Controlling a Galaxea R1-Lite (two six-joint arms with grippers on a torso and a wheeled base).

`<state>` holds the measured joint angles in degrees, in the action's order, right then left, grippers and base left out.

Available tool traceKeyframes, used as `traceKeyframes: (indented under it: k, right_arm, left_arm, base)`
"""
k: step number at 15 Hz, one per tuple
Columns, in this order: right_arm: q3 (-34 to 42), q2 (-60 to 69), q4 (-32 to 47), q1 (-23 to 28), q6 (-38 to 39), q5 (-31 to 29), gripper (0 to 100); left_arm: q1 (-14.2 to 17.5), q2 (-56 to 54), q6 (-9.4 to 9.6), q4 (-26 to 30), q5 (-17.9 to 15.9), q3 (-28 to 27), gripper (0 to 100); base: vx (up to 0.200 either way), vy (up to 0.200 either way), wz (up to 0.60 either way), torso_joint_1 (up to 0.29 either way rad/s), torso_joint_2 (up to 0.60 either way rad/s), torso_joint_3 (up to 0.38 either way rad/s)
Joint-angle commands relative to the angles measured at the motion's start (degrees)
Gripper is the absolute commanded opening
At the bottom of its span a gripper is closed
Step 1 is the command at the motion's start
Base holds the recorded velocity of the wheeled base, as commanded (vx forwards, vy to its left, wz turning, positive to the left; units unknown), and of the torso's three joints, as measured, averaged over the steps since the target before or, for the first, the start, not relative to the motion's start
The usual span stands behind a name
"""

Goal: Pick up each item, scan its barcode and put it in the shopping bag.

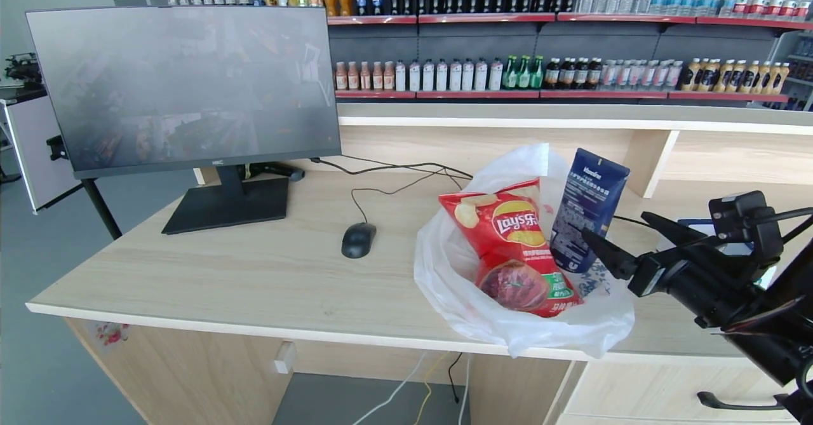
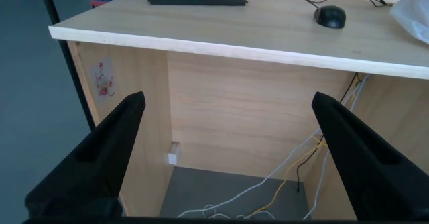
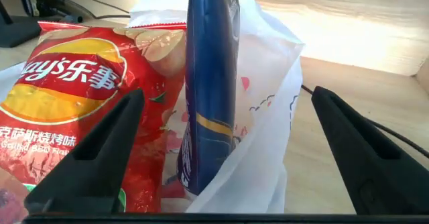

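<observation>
My left hand (image 2: 224, 158) hangs spread wide and empty well left of the shopping bag (image 1: 438, 266), a little above table (image 1: 254, 272) height. The mouse (image 1: 358, 239) lies left of the bag too. Inside the bag the chip bag (image 1: 517, 241) leans upright. I judge it light, puffy and crushable, so I would pinch its top seam, not the belly. Just right of it, also in the bag, stands the blue pouch (image 1: 587, 202). It looks soft, slick and thin, best taken across its flat faces near the top. The bag itself is floppy film and would drag easily. My right hand (image 1: 613, 223) sits at the bag's right side, spread open, holding nothing.
</observation>
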<state>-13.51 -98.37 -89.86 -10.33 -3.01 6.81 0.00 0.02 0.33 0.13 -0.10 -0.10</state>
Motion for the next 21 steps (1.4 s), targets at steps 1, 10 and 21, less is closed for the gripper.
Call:
traceKeyframes:
  k: [1,10,21]
  right_arm:
    - [0.41,0.9,-0.14,0.31,-0.07,0.04,100]
    - [2.43,0.37,-0.14,1.18,0.02,-0.05,100]
    - [1.82,1.16,-0.14,1.1,0.11,-0.05,100]
  left_arm:
    - [0.0,-0.02,0.02,-0.05,0.01,0.01,100]
    - [0.0,-0.02,-0.07,-0.05,0.01,0.01,100]
    - [0.0,-0.02,0.02,-0.05,0.01,0.01,100]
  base:
    - [-0.2,0.0,0.0,0.002,0.0,0.002]
    - [-0.067,-0.044,0.0,0.004,0.0,0.0]
    - [0.0,-0.2,0.0,0.001,0.0,0.001]
